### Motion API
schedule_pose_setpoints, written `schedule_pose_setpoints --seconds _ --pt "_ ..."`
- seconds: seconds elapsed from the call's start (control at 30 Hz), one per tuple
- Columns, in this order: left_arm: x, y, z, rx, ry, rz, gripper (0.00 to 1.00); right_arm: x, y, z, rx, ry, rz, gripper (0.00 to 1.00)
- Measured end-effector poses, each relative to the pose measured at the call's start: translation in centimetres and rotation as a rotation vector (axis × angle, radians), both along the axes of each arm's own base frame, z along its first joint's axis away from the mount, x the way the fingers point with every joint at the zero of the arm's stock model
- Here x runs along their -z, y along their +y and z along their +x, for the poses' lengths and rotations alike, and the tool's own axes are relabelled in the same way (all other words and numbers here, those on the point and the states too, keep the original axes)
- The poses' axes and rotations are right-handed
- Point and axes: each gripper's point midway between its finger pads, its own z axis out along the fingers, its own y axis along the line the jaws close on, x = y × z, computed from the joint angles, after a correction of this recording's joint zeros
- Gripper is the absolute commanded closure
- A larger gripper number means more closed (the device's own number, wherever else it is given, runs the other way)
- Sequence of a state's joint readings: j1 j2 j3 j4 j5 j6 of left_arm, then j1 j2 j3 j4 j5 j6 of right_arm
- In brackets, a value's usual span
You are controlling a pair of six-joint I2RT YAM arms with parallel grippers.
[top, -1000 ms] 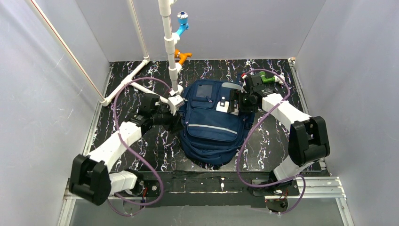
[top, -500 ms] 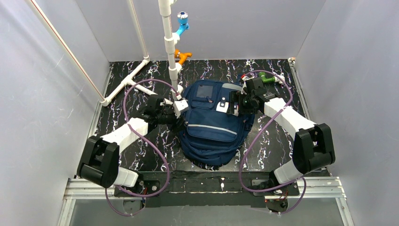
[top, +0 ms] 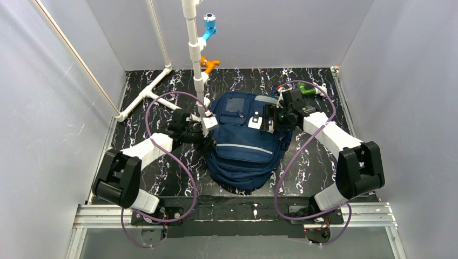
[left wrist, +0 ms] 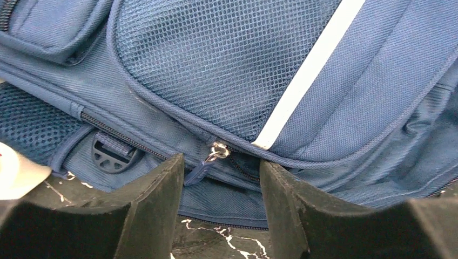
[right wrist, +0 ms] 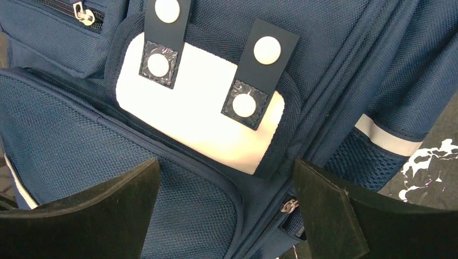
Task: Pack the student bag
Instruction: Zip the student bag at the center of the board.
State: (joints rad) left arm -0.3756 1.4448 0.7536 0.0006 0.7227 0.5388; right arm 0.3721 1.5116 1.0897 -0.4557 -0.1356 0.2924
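Observation:
The student bag (top: 246, 145), a navy backpack, lies flat on the black marbled table with its front pockets up. My left gripper (top: 207, 133) is at the bag's left edge, low over the table. In the left wrist view its jaws (left wrist: 221, 181) stand open around a blue zipper pull (left wrist: 199, 171) on a metal ring, and neither pad touches the pull. My right gripper (top: 265, 123) hovers over the bag's upper right. It is open wide (right wrist: 226, 170) above the mesh pocket, just below the white patch (right wrist: 200, 113). A second zipper slider (right wrist: 289, 205) sits close to its right finger.
A white pipe frame (top: 162, 100) lies at the back left, and an upright pipe (top: 192, 48) rises just behind the left gripper. Blue (top: 209, 24) and orange (top: 209, 63) fittings hang on that pipe. A green fitting (top: 308, 90) lies behind the right wrist. Grey walls enclose the table.
The left arm has reached in to the bag's left edge and its jaws have narrowed. The right arm's elbow swung outward early on, then stayed still.

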Motion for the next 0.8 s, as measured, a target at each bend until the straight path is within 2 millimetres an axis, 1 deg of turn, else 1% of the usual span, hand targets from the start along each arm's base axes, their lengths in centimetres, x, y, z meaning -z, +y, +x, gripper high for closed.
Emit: schedule_pose_setpoints --seconds 0.13,0.23,0.37,0.43,0.53,0.63,0.7,0.8 --pt "-0.2 -0.7 -0.7 0.031 0.033 0.007 0.55 0.0 0.0 0.1 0.008 0.002 0.004 0.02" --pt "-0.2 -2.1 -1.8 0.082 0.036 0.035 0.57 0.2 -0.1 0.2 0.02 0.009 0.003 0.02" --pt "0.0 -3.5 -3.8 0.139 0.069 0.041 0.58 0.3 -0.4 0.7 0.04 0.009 -0.006 0.02" --pt "-0.2 -3.8 -4.4 0.155 0.081 0.033 0.55 0.2 -0.5 0.8 0.045 0.004 -0.009 0.02" --pt "-0.3 -3.6 -4.9 0.171 0.082 0.044 0.47 0.2 -0.5 0.8 0.046 0.004 -0.008 0.02" --pt "-0.7 -3.0 -4.8 0.183 0.07 0.059 0.4 0.2 -0.5 0.8 0.046 0.005 -0.006 0.02" --pt "-0.8 -2.4 -4.5 0.184 0.054 0.07 0.37 0.1 -0.4 0.8 0.045 0.006 -0.004 0.02" --pt "-0.5 -1.4 -4.0 0.18 0.028 0.105 0.37 0.2 -0.4 0.8 0.044 0.006 -0.003 0.02"
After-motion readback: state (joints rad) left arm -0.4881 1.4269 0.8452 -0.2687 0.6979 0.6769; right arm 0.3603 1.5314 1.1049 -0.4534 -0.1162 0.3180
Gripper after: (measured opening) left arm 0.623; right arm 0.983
